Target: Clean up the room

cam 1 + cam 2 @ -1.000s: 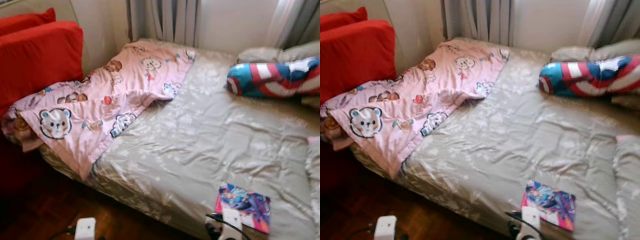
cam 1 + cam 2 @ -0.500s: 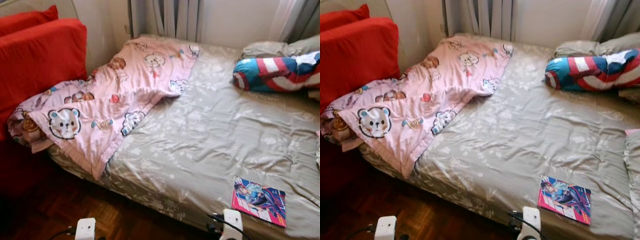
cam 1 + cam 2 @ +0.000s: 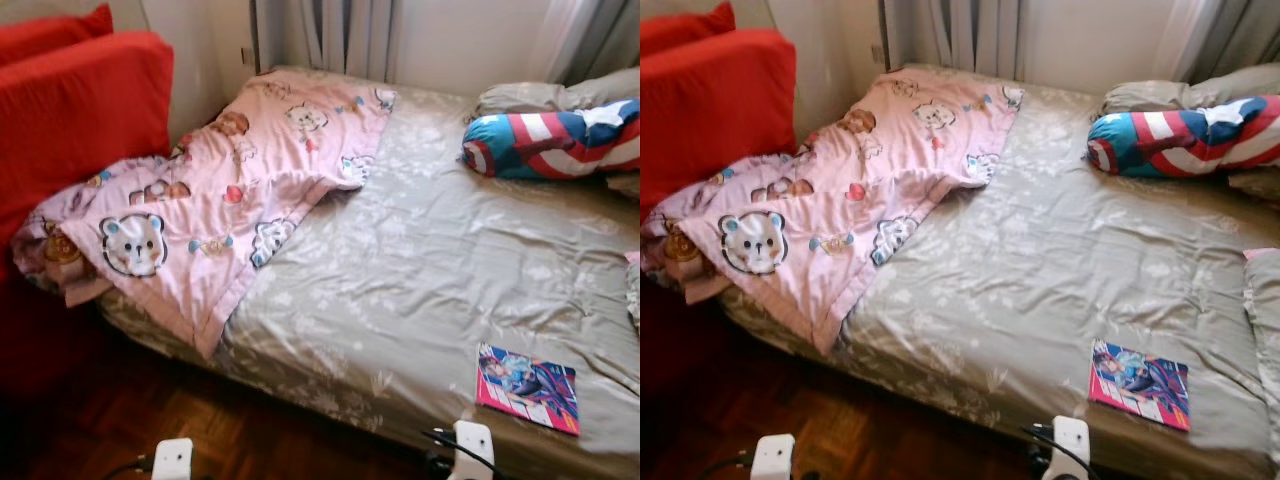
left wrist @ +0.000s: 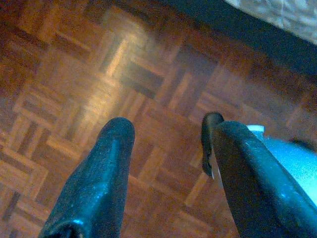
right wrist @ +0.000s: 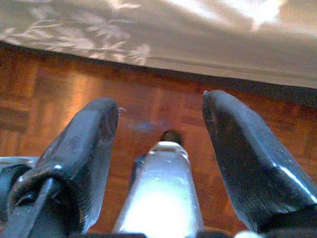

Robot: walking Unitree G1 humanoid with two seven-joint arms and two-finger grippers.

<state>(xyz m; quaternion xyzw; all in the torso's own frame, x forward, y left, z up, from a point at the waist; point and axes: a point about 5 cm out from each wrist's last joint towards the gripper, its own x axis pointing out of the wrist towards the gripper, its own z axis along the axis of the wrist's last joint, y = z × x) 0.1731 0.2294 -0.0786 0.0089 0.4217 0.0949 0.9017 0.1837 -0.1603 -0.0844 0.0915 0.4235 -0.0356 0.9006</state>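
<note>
A colourful magazine [image 3: 527, 387] lies flat on the grey-beige bed sheet [image 3: 430, 260] near the bed's front right corner. A pink blanket [image 3: 215, 195] with cartoon bears is rumpled over the bed's left side and hangs over its edge. My left gripper [image 4: 167, 124] hangs open over the parquet floor [image 4: 74, 84], holding nothing. My right gripper [image 5: 161, 101] is open too, low above the floor just in front of the bed's edge [image 5: 163, 44]. A shiny silver part [image 5: 161, 188] shows behind the gap between its fingers. Both white wrists [image 3: 172, 460] [image 3: 472, 448] show at the picture's lower rim.
Two big red cushions [image 3: 70, 110] stand against the bed's left side. A red, white and blue bolster pillow [image 3: 550, 145] and grey pillows [image 3: 530, 97] lie at the bed's far right. Curtains [image 3: 340, 35] hang behind. Dark parquet [image 3: 130, 420] runs along the bed's front.
The whole picture has shifted and sharpened as the camera moved. The magazine, blanket and pillows lie as before, and both arms still hang low.
</note>
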